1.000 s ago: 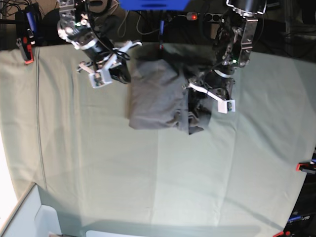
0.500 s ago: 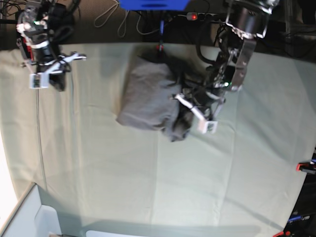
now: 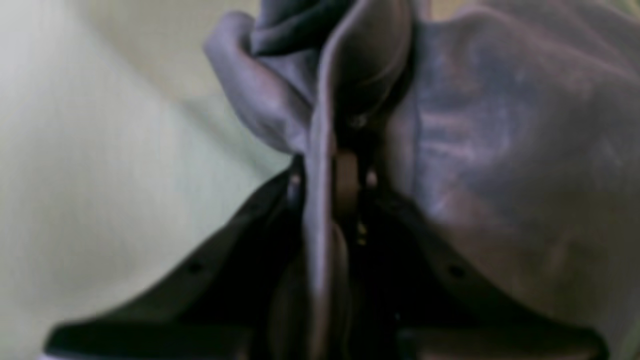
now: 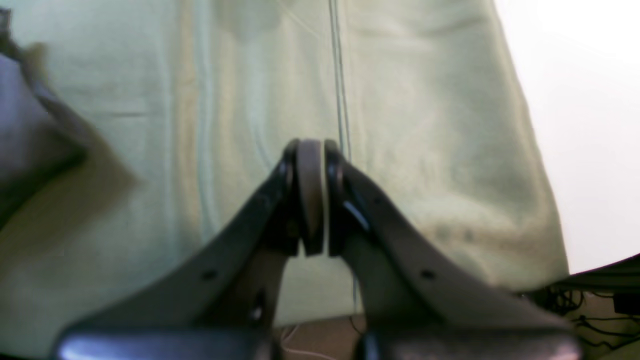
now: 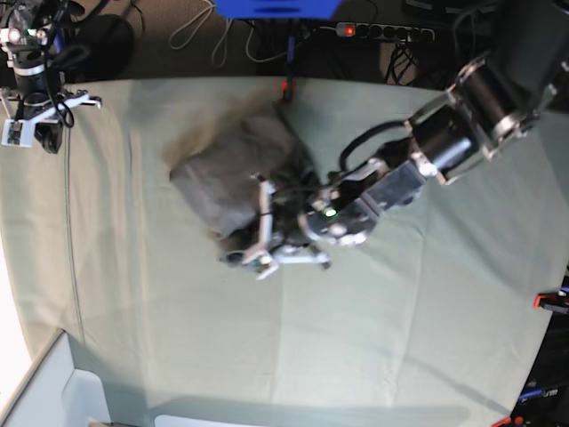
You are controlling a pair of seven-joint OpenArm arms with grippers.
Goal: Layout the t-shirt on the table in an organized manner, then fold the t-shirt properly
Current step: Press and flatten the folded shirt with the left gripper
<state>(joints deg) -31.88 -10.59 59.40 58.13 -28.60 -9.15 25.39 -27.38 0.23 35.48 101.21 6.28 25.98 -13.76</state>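
Jaws of the left gripper [image 3: 340, 165] pinch 1 fold of the bunched dark grey cotton t-shirt [image 5: 227, 165] for spreading; the right gripper [image 4: 310, 195], closed empty, is parked clear at the pale green cloth-covered table [image 5: 178, 338] edge.

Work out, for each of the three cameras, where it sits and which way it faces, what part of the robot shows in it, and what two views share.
Base: overhead, looking down on the table; both arms show, the left gripper at the t-shirt, the right gripper at the far corner.
Left wrist: on the left arm, looking along its jaws, shut on a fold of t-shirt.
Right wrist: on the right arm, looking past shut, empty jaws at the table edge.
Shared: base and left wrist both show the gripped t-shirt.
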